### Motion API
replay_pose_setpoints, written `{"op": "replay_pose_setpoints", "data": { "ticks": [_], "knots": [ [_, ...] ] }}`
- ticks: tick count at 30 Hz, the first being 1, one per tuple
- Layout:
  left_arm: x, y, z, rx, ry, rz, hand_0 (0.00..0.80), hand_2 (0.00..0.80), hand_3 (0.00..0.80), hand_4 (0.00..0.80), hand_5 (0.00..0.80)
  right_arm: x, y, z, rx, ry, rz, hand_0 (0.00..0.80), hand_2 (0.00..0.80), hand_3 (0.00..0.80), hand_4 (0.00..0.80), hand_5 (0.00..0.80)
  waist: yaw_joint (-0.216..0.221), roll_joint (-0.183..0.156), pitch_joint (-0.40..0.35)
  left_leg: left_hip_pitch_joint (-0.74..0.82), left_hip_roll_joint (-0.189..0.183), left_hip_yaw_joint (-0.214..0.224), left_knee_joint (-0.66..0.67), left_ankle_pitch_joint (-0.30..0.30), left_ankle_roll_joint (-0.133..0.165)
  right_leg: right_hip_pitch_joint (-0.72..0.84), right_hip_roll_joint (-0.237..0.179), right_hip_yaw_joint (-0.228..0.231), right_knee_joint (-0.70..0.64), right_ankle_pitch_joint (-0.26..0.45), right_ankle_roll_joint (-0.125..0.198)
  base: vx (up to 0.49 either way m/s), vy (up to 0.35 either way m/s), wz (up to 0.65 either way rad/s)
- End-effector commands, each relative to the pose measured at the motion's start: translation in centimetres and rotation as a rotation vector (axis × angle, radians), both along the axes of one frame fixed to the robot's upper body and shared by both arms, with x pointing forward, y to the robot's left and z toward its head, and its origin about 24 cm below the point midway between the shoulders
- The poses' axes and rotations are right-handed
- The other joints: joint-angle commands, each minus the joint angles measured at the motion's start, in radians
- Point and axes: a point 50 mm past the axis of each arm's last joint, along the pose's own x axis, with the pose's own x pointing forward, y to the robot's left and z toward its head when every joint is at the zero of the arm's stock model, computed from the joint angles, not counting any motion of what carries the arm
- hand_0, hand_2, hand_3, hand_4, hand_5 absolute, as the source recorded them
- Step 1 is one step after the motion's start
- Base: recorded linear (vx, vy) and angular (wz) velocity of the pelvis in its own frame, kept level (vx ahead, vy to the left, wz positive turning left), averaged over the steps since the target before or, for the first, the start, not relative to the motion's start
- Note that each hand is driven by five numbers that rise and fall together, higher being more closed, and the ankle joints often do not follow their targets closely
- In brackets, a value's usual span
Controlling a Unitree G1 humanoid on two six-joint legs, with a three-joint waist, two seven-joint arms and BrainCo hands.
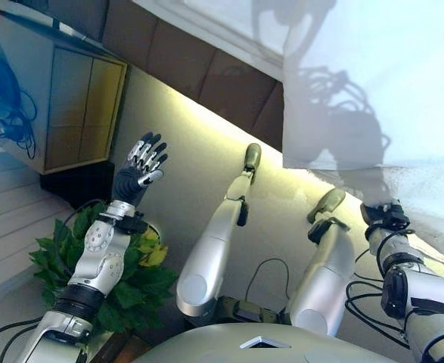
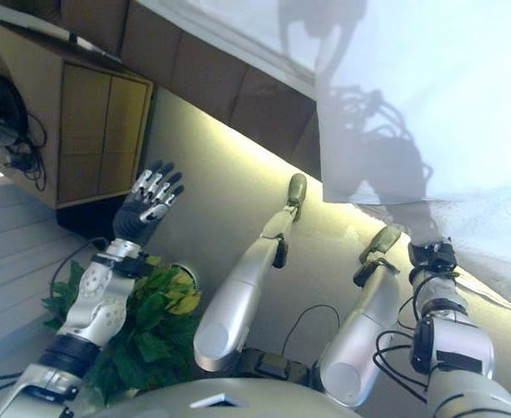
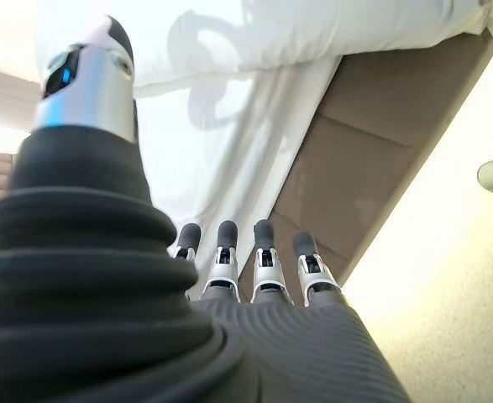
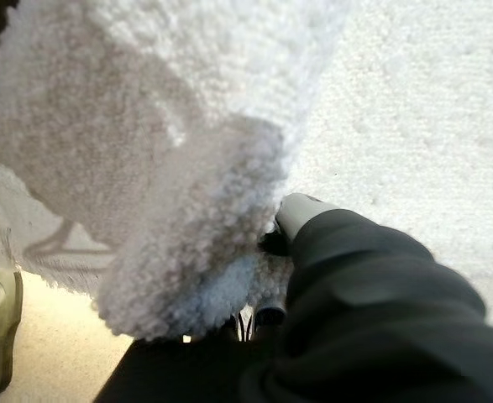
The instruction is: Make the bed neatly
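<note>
Fleecy white blanket [image 4: 187, 210] bunched around right hand [image 4: 301, 214] fingers.

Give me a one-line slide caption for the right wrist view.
Right hand gripping a bunched fold of fluffy white blanket, pulling it over the bed.

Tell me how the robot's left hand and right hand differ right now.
The left hand is raised in open air with its fingers straight and spread, holding nothing; the right hand is buried in a fluffy white blanket, fingers curled into its bunched edge. The left hand is off the bed, over the floor beside it; the right hand is at the bedding. Both wear dark ribbed covers.
</note>
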Motion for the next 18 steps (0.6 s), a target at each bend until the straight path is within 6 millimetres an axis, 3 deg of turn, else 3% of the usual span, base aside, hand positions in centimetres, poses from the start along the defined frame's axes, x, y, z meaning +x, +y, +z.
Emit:
{"op": "replay_pose_setpoints", "data": {
  "ticks": [1,8,12,18],
  "knots": [
    [0.9,-2.1,1.7,-0.096,-0.096,-0.025,0.000,0.000,0.000,0.000,0.000,-2.9,-0.6,-2.0,0.026,0.139,-0.052,0.000,0.000,0.000,0.000,0.000,-0.001,0.094,0.032,-0.037,0.047,-0.003,0.099,-0.044,-0.059,0.006,-0.035,0.009,-0.209,0.237,0.065,0.000,0.000,0.00],
    [0.8,-1.9,2.0,-0.092,-0.091,-0.061,0.000,0.000,0.000,0.000,0.000,-3.6,-0.1,-3.0,0.180,0.182,-0.182,0.000,0.000,0.000,0.000,0.000,0.010,0.068,0.032,0.021,0.036,-0.018,0.115,-0.062,-0.058,0.105,-0.044,-0.016,-0.221,0.230,0.064,0.019,-0.029,0.01],
    [1.0,-1.6,2.4,-0.068,-0.065,-0.073,0.000,0.000,0.000,0.000,0.000,-3.5,-0.4,-2.8,0.238,0.227,-0.230,0.000,0.000,0.000,0.000,0.000,0.027,0.045,0.031,0.094,0.031,-0.036,0.137,-0.101,-0.063,0.211,-0.058,-0.035,-0.222,0.208,0.078,0.123,-0.099,0.13],
    [0.6,-0.6,2.5,-0.002,-0.031,-0.083,0.000,0.000,0.000,0.000,0.000,-2.3,-0.6,-1.7,0.133,0.100,-0.264,0.000,0.000,0.000,0.000,0.000,0.050,0.013,0.008,0.150,0.039,-0.043,0.153,-0.109,-0.062,0.338,-0.057,-0.100,-0.253,0.217,0.061,0.052,-0.119,0.24]
  ]
}}
